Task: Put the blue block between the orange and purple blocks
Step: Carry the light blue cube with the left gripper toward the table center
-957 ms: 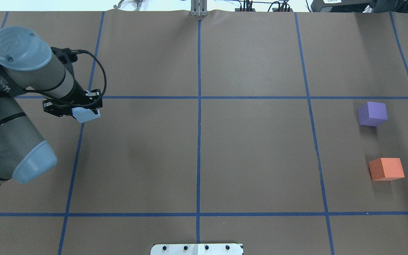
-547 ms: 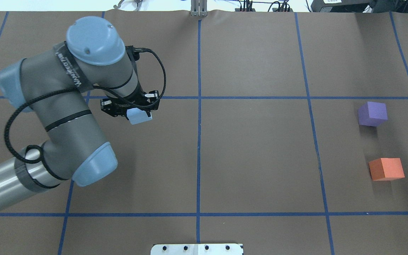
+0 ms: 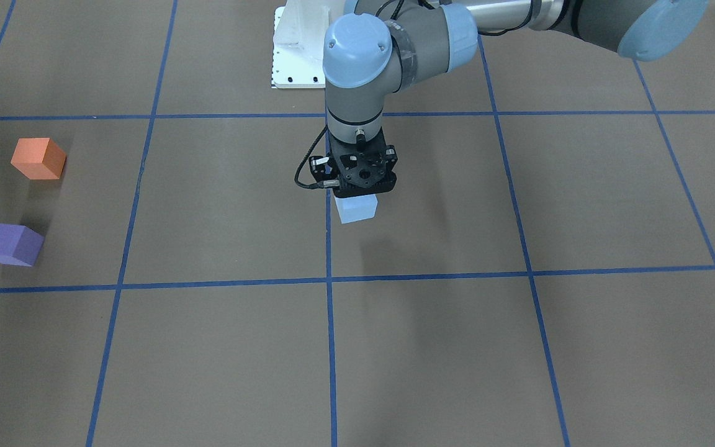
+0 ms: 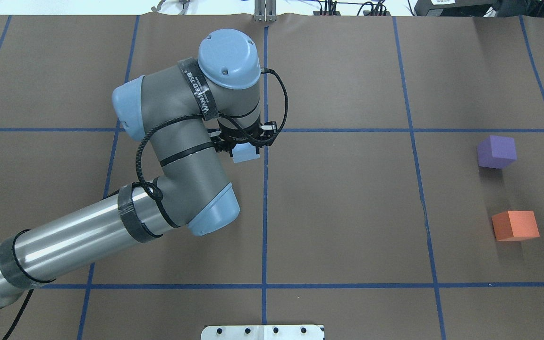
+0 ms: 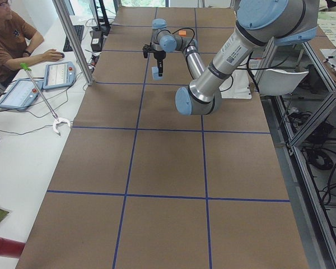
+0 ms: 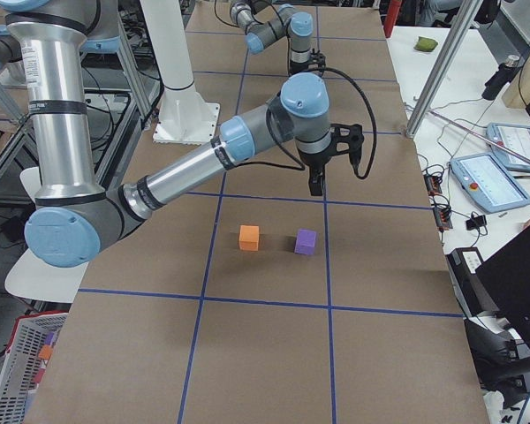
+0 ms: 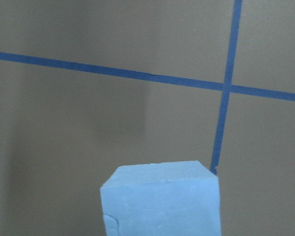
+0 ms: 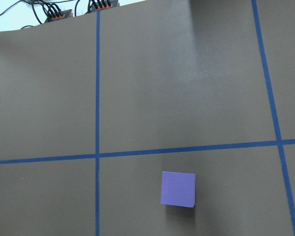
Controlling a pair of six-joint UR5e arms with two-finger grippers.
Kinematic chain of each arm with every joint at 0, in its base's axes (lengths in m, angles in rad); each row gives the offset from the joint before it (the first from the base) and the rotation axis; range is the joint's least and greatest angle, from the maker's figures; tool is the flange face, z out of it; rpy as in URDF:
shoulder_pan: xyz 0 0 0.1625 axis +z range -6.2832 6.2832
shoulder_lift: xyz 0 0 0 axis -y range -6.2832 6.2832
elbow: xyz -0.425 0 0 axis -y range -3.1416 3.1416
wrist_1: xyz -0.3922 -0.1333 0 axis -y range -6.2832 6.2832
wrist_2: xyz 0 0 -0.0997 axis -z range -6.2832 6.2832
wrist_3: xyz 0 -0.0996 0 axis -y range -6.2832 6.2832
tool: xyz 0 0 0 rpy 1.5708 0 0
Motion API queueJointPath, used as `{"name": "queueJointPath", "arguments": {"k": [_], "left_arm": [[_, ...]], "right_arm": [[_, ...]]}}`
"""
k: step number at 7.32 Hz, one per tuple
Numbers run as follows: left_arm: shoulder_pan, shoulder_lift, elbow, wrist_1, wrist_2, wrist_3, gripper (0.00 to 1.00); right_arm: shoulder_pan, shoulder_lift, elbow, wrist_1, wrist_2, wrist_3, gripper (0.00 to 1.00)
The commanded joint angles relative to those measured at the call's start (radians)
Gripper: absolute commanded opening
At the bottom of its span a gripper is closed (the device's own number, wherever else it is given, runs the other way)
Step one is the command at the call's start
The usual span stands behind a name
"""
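Note:
My left gripper point(image 4: 245, 148) is shut on the light blue block point(image 4: 246, 153) and holds it above the table, just left of the centre tape line. The block also shows in the front view point(image 3: 357, 209) and fills the bottom of the left wrist view point(image 7: 162, 201). The purple block point(image 4: 497, 151) and the orange block point(image 4: 515, 225) sit far right, a gap between them. The right wrist view shows the purple block point(image 8: 178, 189) from above. My right gripper point(image 6: 316, 184) shows only in the exterior right view; I cannot tell if it is open or shut.
Blue tape lines point(image 4: 265, 189) divide the brown table cover into squares. A white base plate point(image 4: 262, 332) sits at the near edge. An operator point(image 5: 11, 39) sits with tablets at the far side. My left arm's elbow point(image 4: 206, 212) overhangs the left middle.
My left arm has swung right with the blue block, from the table's left part to just left of the centre line. The purple and orange blocks have not moved.

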Motion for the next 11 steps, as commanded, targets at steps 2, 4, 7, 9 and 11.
{"name": "queueJointPath", "arguments": {"k": [2,4,7,9,11], "left_arm": [[0.045,-0.042,0.144,-0.160,0.008,0.012,0.00],[0.050,-0.055,0.170,-0.162,0.020,0.062,0.00],[0.065,-0.058,0.215,-0.160,0.053,0.142,0.00],[0.073,-0.059,0.229,-0.162,0.051,0.140,0.59],[0.078,-0.061,0.218,-0.157,0.057,0.130,1.00]], "right_arm": [[-0.102,0.273,-0.004,-0.293,-0.021,0.062,1.00],[-0.147,0.316,0.003,-0.292,-0.028,0.175,1.00],[-0.186,0.358,0.002,-0.292,-0.031,0.254,1.00],[-0.193,0.361,0.005,-0.292,-0.031,0.274,1.00],[-0.213,0.387,0.007,-0.291,-0.050,0.287,1.00]]}}
